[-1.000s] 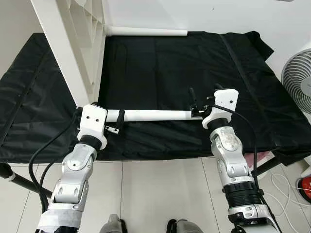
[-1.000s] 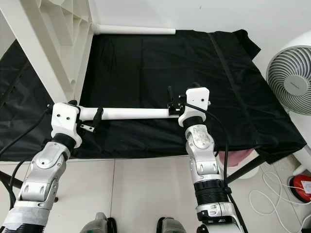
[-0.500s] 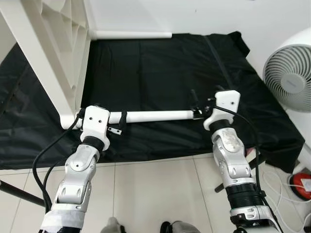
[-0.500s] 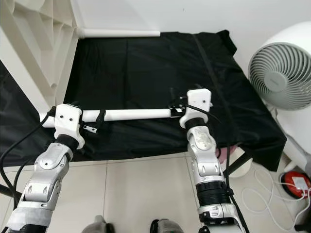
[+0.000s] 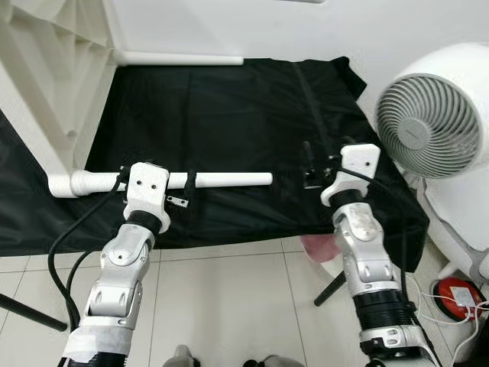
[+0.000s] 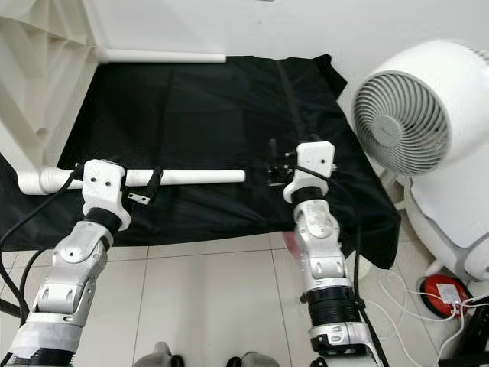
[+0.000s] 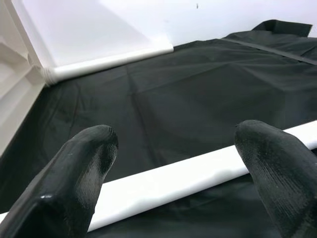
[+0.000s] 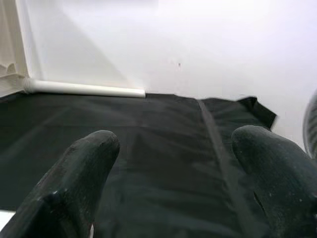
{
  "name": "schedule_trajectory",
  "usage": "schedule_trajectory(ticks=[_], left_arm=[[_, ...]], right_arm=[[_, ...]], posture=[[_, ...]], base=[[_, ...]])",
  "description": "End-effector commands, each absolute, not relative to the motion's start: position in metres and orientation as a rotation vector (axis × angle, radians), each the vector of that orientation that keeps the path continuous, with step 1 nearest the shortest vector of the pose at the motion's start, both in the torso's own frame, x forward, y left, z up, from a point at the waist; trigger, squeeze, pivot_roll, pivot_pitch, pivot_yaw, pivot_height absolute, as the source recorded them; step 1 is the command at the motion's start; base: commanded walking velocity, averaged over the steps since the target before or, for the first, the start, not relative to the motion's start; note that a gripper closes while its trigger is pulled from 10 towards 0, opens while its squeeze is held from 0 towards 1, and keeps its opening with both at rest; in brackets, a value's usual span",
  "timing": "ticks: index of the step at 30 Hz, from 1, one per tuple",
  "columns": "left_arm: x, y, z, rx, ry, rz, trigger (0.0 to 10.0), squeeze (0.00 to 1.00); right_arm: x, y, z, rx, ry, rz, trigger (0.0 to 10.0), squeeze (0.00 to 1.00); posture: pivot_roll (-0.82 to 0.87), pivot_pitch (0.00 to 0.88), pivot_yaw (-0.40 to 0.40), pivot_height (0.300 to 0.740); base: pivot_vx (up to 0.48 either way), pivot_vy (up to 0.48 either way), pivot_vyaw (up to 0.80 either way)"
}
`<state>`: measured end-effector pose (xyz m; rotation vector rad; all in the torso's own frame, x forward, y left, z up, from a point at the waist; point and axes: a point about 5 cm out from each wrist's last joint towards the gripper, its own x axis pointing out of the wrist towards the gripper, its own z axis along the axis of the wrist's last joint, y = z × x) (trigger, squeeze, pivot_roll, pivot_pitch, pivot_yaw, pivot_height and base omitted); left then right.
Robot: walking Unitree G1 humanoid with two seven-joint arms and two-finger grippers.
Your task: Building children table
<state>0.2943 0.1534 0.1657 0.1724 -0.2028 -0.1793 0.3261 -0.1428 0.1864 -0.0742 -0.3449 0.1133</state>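
A long white tube (image 5: 221, 180) lies crosswise on the black cloth (image 5: 229, 107) near its front edge. My left gripper (image 7: 176, 153) hovers over the tube's left part, open, with its fingers (image 5: 189, 183) spread along the tube's length and not clamped on it. My right gripper (image 5: 309, 164) is open a short way past the tube's right end, apart from it, with only cloth between its fingers (image 8: 84, 173). A second white tube (image 5: 179, 59) lies along the wall at the back of the cloth.
A big white ribbed panel (image 5: 46, 69) leans at the left. A white fan (image 5: 428, 115) stands close on the right, by the cloth's right edge. On the tiled floor lie cables and a red item (image 5: 457, 294); something pink (image 5: 317, 248) sits under the edge.
The camera has swung to the right. The tube's right end, which was at my right gripper's fingers, now stops short of them with a gap. Its left end has come into sight.
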Motion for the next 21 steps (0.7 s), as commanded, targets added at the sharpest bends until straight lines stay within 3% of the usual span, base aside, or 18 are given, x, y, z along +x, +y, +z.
schedule_trajectory(ticks=[1,11,21], left_arm=[[0.2944,0.1559,0.1599,0.164,-0.175,-0.159,10.0,0.00],[0.2964,0.1500,0.1529,0.098,-0.138,-0.175,10.0,0.00],[0.3007,0.1560,0.1522,0.084,-0.131,-0.153,10.0,0.00]], right_arm=[[0.3270,-0.1422,0.1876,-0.068,-0.344,0.116,10.0,0.00],[0.3264,-0.1417,0.1860,-0.056,-0.334,0.117,10.0,0.00],[0.3268,-0.1420,0.1849,-0.053,-0.327,0.111,10.0,0.00]], posture=[[-0.04,0.095,0.006,0.740],[-0.05,0.109,0.003,0.740],[-0.07,0.120,0.003,0.740]], base=[[0.000,0.000,0.00],[0.000,0.000,0.00],[0.000,0.369,0.00]])
